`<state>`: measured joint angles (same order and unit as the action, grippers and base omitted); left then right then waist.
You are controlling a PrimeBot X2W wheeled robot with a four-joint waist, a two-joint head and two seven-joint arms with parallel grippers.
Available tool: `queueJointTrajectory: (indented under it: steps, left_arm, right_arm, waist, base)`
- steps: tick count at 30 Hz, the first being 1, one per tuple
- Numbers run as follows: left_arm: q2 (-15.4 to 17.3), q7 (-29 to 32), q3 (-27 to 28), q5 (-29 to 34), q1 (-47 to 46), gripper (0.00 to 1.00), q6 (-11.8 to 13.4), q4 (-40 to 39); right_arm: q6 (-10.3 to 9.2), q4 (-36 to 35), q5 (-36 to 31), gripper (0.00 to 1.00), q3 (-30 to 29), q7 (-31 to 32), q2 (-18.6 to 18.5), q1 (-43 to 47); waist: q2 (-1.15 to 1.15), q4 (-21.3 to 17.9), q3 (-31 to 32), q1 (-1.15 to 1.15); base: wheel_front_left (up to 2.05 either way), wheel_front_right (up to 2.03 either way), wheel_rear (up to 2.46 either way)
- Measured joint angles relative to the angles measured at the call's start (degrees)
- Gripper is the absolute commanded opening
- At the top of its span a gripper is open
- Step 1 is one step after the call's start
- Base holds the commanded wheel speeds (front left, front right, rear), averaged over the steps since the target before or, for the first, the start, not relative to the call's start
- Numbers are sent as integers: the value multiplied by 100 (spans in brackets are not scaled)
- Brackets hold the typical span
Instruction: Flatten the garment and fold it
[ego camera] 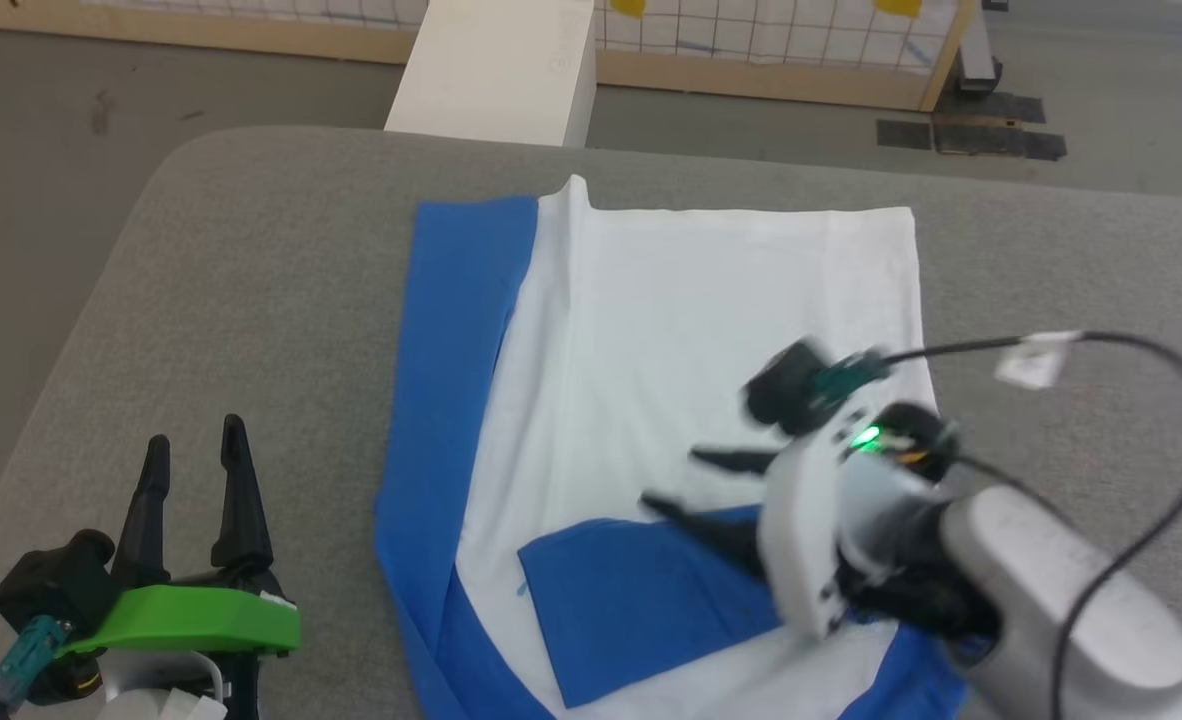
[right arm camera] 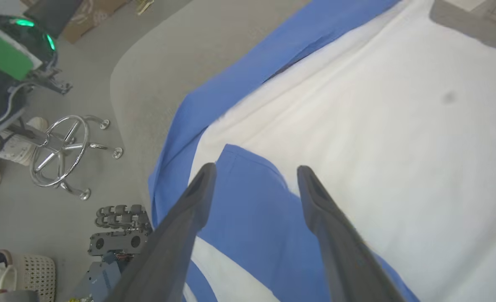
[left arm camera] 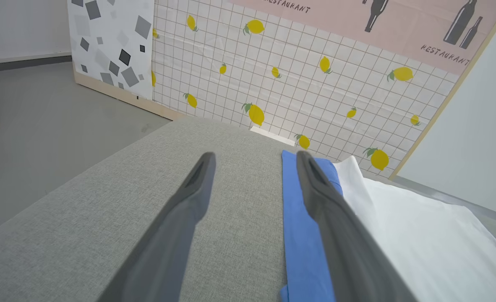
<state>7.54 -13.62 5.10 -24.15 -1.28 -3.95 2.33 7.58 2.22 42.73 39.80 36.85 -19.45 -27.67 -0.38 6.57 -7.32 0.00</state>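
The garment lies spread on the grey table, white body up, with a blue strip along its left side and a blue sleeve folded onto the white near the front. My right gripper hovers over that sleeve, open, fingers pointing left, nothing between them; in the right wrist view its gripper stands just above the sleeve. My left gripper hovers open at the table's front left, apart from the cloth. In the left wrist view that gripper sits beside the garment's blue edge.
A white box stands on the floor past the table's far edge, before a tiled panel with lemon prints. A chrome stool base and equipment sit on the floor beyond the table's left side. Bare grey table lies left of the cloth.
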Motion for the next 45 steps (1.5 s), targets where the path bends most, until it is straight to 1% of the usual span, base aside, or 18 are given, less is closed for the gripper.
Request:
queueJointTrajectory:
  steps: [4,5,7,12,14,15,19,23,25,27,33,36,40,43,45]
  left_arm:
    - [47,79,14,-1,20,100,46,-46]
    - [53,102,15,-3,31,100,48,-64]
    - [57,147,7,-10,62,100,58,-83]
    - [74,301,-29,-16,86,100,100,-89]
    - [77,372,-46,-23,82,100,108,-75]
    - [78,417,-55,-29,64,100,133,-62]
    - [97,740,-76,-97,-231,100,260,108]
    - [182,1352,-199,-225,-1029,100,325,446]
    - [207,1857,-229,-309,-1529,100,467,756]
    - [275,2377,-268,-344,-2143,100,617,1085]
    - [565,3669,-579,-274,-3821,100,758,2090]
    - [713,4245,-749,-225,-4429,100,778,2530]
    - [961,5003,-1031,-5,-4930,100,829,3030]
    - [1078,5395,-1138,132,-5087,100,953,3267]
    - [1134,5604,-1238,201,-5141,100,964,3379]
  right_arm:
    - [0,-115,-104,100,-1346,-470,34,264]
    - [0,-109,-209,100,-1775,-610,79,341]
    - [0,-107,-437,100,-2571,-855,234,474]
    - [-1,-142,-1144,100,-4043,-1254,608,721]
    - [-1,-176,-1445,100,-4434,-1269,676,838]
    - [-1,-204,-1513,100,-4651,-1276,781,895]
    - [-1,-311,-1928,100,-5182,-1266,1004,1021]
    - [-1,-428,-2094,100,-5468,-1174,1194,1025]
    - [-1,-527,-2107,100,-5540,-1114,1258,1022]
    - [-1,-621,-2109,100,-5534,-1056,1302,1000]
    - [-1,-868,-2109,100,-5379,-924,1349,743]
    - [-1,-962,-2112,100,-5316,-855,1359,661]
    - [-1,-1078,-2111,100,-5269,-828,1359,618]
    - [-1,-1120,-2109,100,-5265,-826,1356,587]
    - [-1,-1134,-2111,100,-5258,-813,1351,565]
  waist:
    - [0,-133,112,0]
    - [0,-170,138,0]
    - [0,-245,188,0]
    - [0,-418,249,0]
    - [0,-475,247,0]
    - [0,-500,234,0]
    - [0,-554,108,0]
    - [0,-584,-102,0]
    - [0,-592,-232,0]
    - [0,-601,-401,0]
    - [0,-646,-961,1]
    - [0,-689,-1256,1]
    - [0,-776,-1634,1]
    - [0,-859,-1867,1]
    - [0,-917,-1992,1]
  base:
    - [0,0,0]
    - [0,0,0]
    - [0,0,0]
    - [0,0,0]
    - [0,0,0]
    - [0,0,0]
    - [0,0,0]
    - [0,0,0]
    - [0,0,0]
    - [0,0,0]
    - [0,0,0]
    - [0,0,0]
    - [0,0,0]
    - [0,0,0]
    - [0,0,0]
